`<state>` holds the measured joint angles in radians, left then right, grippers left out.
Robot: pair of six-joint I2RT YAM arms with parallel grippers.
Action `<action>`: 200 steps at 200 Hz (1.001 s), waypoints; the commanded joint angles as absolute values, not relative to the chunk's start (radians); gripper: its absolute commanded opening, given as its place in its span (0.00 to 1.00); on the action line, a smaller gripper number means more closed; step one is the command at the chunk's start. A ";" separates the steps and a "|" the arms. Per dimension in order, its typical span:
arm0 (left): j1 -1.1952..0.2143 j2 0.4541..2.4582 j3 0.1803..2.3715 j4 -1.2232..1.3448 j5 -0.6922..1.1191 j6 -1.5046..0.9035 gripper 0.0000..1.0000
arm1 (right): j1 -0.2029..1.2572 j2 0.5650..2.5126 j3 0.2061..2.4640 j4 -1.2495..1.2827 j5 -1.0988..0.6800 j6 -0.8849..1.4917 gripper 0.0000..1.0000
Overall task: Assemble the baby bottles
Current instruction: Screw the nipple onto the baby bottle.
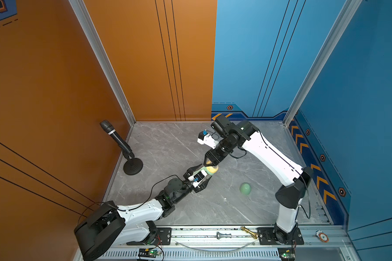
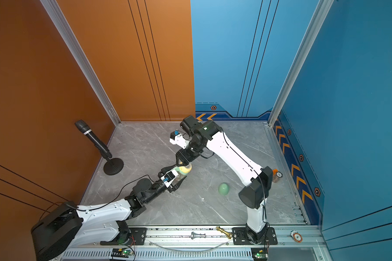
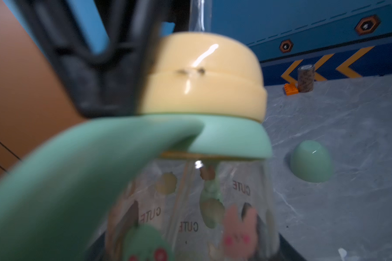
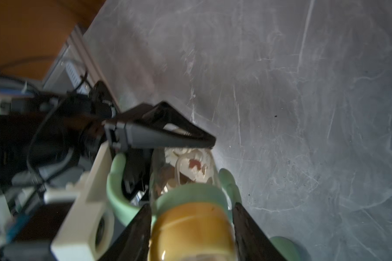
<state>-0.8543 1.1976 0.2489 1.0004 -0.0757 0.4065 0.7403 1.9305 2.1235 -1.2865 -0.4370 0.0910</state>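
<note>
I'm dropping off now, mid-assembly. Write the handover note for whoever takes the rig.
Left gripper: shut on the bottle.
Right gripper: jaws flank the yellow collar; firm grip not confirmed.
Done: handled ring and collar sit on the bottle's neck; whether the collar is fully screwed down is unclear.
To do: seat the collar, then fit the dome cap, which lies loose on the table.

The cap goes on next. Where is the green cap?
In both top views the cap lies on the table on the right side, apart from the bottle, between it and the right arm.
</note>
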 commanded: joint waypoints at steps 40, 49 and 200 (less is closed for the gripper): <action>-0.937 1.261 0.242 1.299 -0.216 0.567 0.02 | 0.709 1.970 2.199 -1.175 -0.402 0.666 0.38; -0.937 1.243 0.241 1.265 -0.194 0.545 0.02 | 0.677 1.951 2.222 -1.170 -0.387 0.673 0.44; -0.660 1.097 0.405 0.701 0.701 0.023 0.03 | 0.533 1.438 1.648 -1.182 -0.724 -1.019 0.92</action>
<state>-0.6594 1.1019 0.3489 0.7765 0.6106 0.0284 0.4946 1.3983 1.5772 -1.1191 -0.7322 -0.7685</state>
